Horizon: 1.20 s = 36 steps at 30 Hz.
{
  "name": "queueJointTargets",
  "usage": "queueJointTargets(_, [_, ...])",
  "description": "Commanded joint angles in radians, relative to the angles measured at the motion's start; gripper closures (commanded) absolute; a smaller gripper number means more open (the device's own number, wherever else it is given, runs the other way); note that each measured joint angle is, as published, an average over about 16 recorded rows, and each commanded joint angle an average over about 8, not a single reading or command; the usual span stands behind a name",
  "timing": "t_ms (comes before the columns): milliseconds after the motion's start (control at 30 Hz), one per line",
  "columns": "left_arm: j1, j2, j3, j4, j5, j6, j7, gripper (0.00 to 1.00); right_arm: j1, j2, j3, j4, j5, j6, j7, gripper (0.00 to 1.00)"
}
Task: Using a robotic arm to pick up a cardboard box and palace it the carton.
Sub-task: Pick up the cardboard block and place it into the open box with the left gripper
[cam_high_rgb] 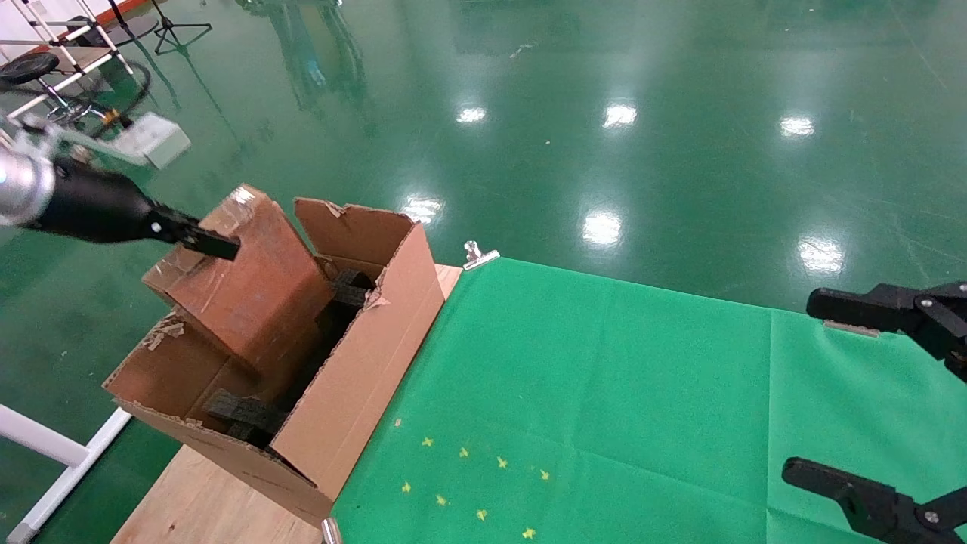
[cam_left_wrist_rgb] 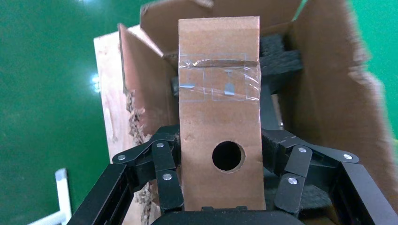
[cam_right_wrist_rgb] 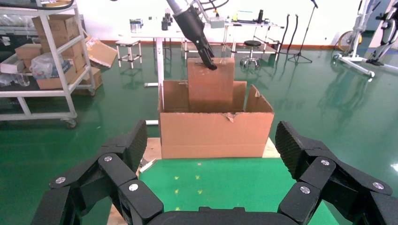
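**Box gripped by left arm, lower end down in the carton**

Nearest you in the head view: the right gripper [cam_high_rgb: 869, 393], parked over the green cloth [cam_high_rgb: 604, 378] on your right, fingers spread wide, nothing between them.

Left side: the robotic arm [cam_high_rgb: 83, 208] reaches in from the left edge. Its left gripper [cam_left_wrist_rgb: 230, 187] is clamped on the cardboard box [cam_high_rgb: 242, 279], one finger pressed to each broad side of the end with the round hole [cam_left_wrist_rgb: 228, 156]. That narrow face looks back at the wrist camera; clear tape [cam_left_wrist_rgb: 219, 84] crosses it farther along.

The box stands tilted, upper end raised toward the gripper, lower end already inside the carton [cam_high_rgb: 355, 378], near its left wall. Whether it touches the bottom you cannot tell. Black foam blocks [cam_high_rgb: 242, 412] lie in the carton beside and below it.

The carton sits on the bare wooden tabletop [cam_high_rgb: 196, 499], just left of the cloth's edge.
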<state>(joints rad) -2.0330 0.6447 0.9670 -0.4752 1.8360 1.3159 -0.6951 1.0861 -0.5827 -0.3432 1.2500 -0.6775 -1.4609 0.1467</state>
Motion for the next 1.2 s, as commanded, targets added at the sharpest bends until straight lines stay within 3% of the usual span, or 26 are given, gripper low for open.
queueJointTargets(33, [0.03, 0.012, 0.003, 0.069, 0.002, -0.046, 0.034, 1.0, 0.0, 0.0, 0.0, 0.0, 0.0, 0.0, 0.0, 0.0])
queueJointTargets(500, [0.072, 0.097, 0.028, 0.283, 0.042, -0.17, 0.153, 1.0, 0.0, 0.0, 0.0, 0.0, 0.0, 0.0, 0.0, 0.0])
queueJointTargets(1200, [0.194, 0.199, 0.04, 0.445, 0.06, -0.344, 0.13, 1.0, 0.0, 0.0, 0.0, 0.0, 0.0, 0.0, 0.0, 0.0])
